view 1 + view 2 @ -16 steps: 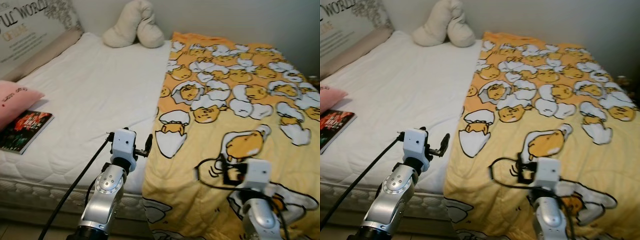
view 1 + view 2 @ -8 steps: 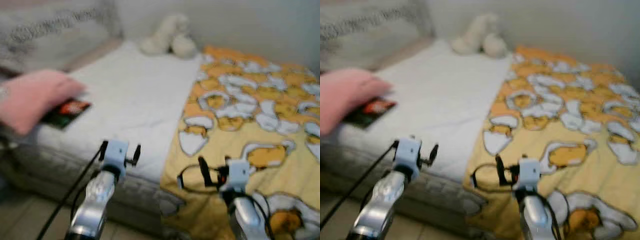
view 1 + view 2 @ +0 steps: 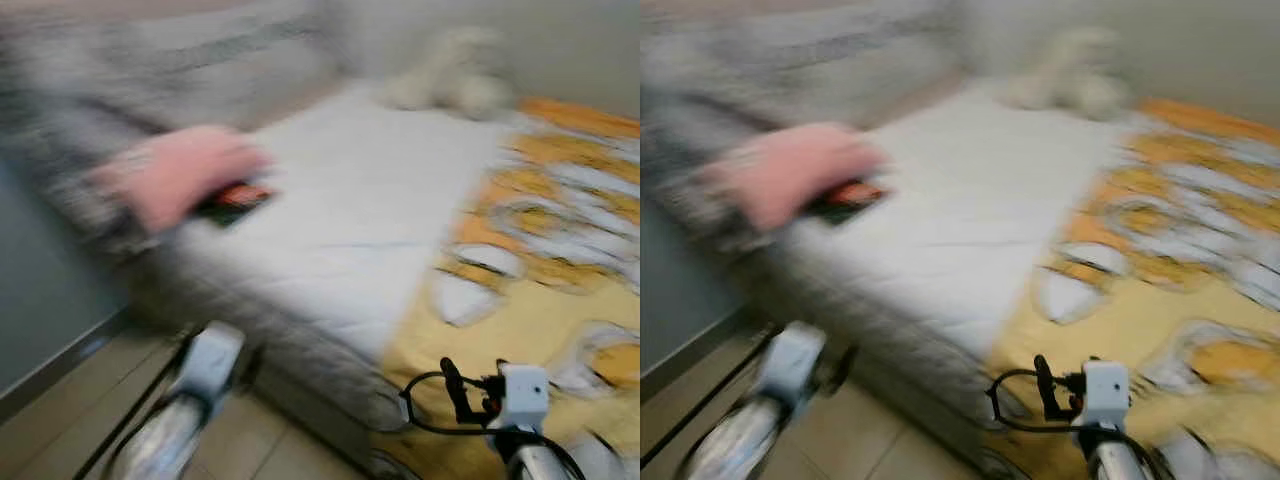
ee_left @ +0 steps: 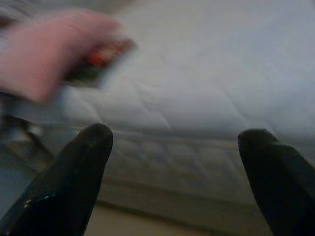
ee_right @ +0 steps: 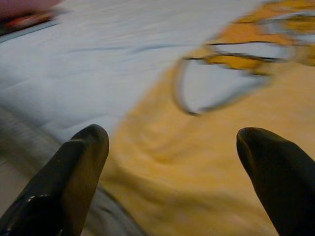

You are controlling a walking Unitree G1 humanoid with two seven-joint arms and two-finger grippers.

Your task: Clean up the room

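Bed (image 3: 380,220) with a white quilted mattress, seen blurred across the head views. A pink pillow (image 3: 185,175) lies at the near left part of the mattress, and a dark book with a red cover (image 3: 235,198) lies just beside it, partly under its edge. A yellow blanket (image 3: 530,290) printed with white and orange egg figures covers the right half of the bed and hangs over the near edge. A cream plush shape (image 3: 450,80) rests at the far end against the wall. Left gripper (image 4: 177,162): fingers spread wide apart, empty, pointing at the side of the mattress below the pillow. Right gripper (image 5: 172,162): fingers likewise apart, empty, facing the blanket's hanging edge. Tiled floor (image 3: 90,410) lies beneath the left arm.
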